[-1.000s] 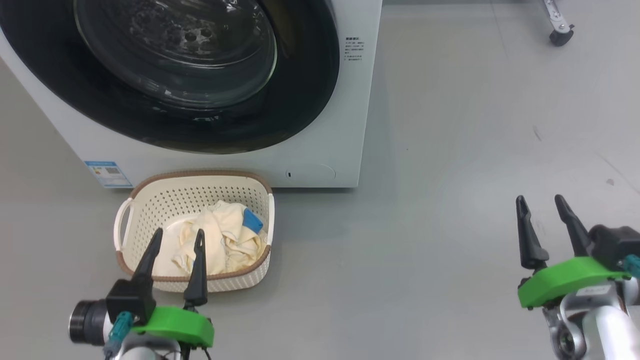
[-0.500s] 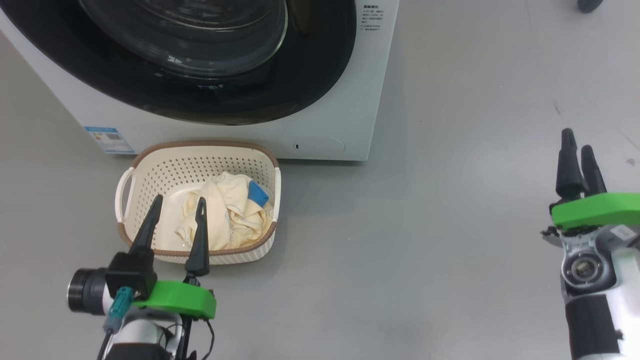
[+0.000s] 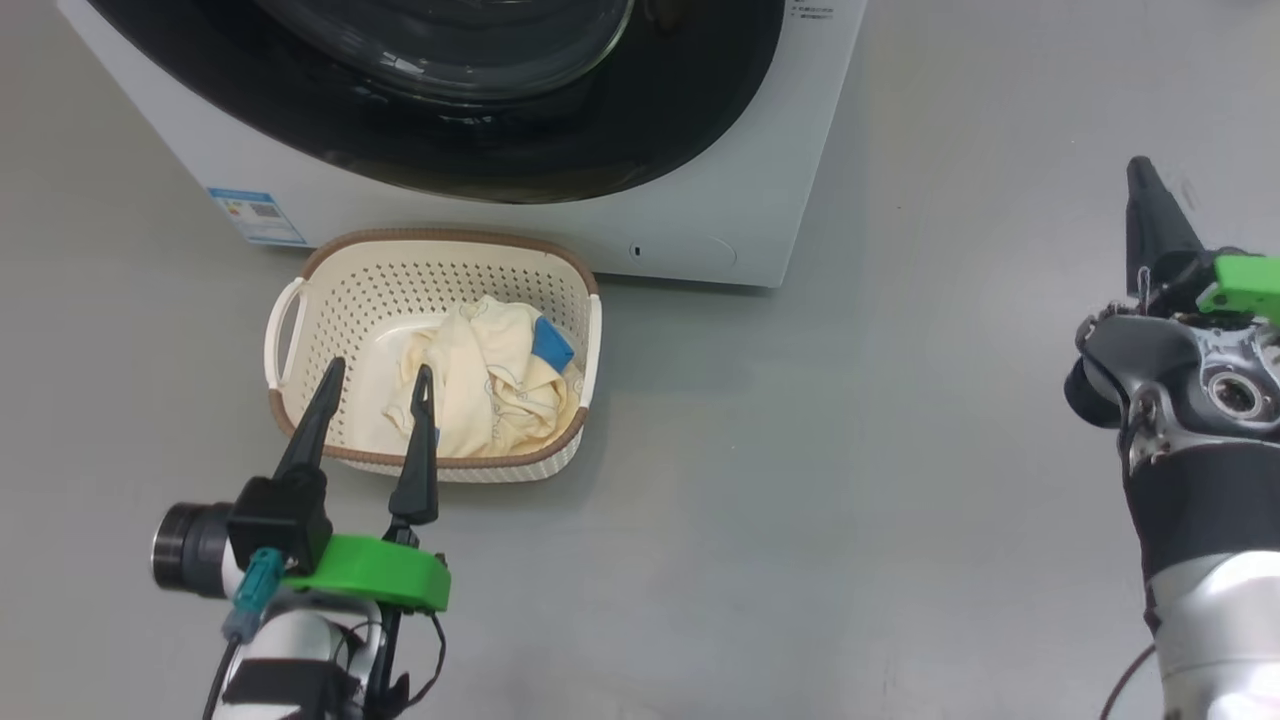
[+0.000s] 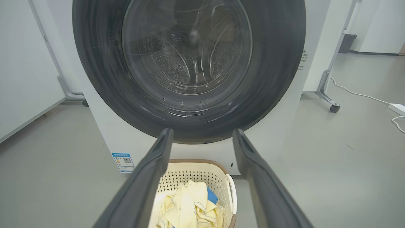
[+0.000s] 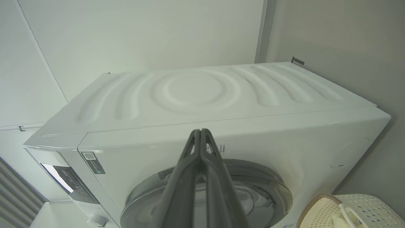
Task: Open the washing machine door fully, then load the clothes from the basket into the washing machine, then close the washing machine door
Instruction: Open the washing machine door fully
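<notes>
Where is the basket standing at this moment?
In the head view the basket stands on the floor left of centre, directly before the washing machine, beyond the left gripper.

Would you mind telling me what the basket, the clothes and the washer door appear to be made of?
Basket: cream moulded plastic, matte, with regular punched holes; brown rim looks woven. Clothes: soft, probably cotton, fabric, creased and slumped. Door: glossy black ring, likely plastic, around clear glass showing reflections.

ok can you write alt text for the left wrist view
The left gripper stands open, its two dark fingers framing the closed, glossy black washing machine door. Below it, a cream basket holds pale yellow clothes.
</notes>
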Robot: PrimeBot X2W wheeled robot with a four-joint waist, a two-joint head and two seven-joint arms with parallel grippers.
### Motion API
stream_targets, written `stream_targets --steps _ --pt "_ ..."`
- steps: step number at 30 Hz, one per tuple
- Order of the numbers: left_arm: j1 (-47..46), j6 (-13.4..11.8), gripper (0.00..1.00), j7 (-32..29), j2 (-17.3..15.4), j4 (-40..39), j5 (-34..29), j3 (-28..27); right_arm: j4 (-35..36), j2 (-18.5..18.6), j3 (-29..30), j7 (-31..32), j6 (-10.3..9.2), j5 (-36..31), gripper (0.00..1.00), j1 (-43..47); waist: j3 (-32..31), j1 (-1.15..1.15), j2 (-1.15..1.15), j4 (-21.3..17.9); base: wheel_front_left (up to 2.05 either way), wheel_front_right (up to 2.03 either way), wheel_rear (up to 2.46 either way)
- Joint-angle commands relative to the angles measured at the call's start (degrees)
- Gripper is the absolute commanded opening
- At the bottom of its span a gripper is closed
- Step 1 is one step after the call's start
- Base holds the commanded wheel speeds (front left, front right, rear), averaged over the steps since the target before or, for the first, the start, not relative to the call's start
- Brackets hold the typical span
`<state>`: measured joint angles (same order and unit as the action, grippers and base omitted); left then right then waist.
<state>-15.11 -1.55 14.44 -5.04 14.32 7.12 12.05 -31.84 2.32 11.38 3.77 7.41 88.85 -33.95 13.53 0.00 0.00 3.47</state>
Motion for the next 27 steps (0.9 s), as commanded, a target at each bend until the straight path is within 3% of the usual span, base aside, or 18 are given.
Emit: stream_targets --steps 1,11,20,27 --pt "-2.34 -0.02 1.00 0.56 -0.50 -1.94 -0.54 -1.60 -0.20 0.55 -0.39 1.72 0.08 2.90 0.00 -4.16 0.70 0.00 0.00 0.68 0.00 0.00 0.00" --pt "-3.66 0.48 1.00 0.56 0.39 -2.02 -0.79 -1.03 -17.09 2.05 -0.14 12.98 0.08 16.41 0.00 -17.89 3.42 0.00 0.00 2.72 0.00 0.00 0.00" --pt "-5.76 0.84 1.00 0.56 1.22 -2.37 -1.02 -0.33 -27.04 4.51 -8.25 21.81 0.08 14.66 0.00 -31.15 6.85 0.00 0.00 4.76 0.00 0.00 0.00" --pt "-7.10 0.95 1.00 0.56 1.63 -2.42 -0.86 -0.10 -30.18 3.90 -12.34 22.90 0.08 12.04 0.00 -39.12 8.69 0.00 0.00 5.88 0.00 0.00 0.00"
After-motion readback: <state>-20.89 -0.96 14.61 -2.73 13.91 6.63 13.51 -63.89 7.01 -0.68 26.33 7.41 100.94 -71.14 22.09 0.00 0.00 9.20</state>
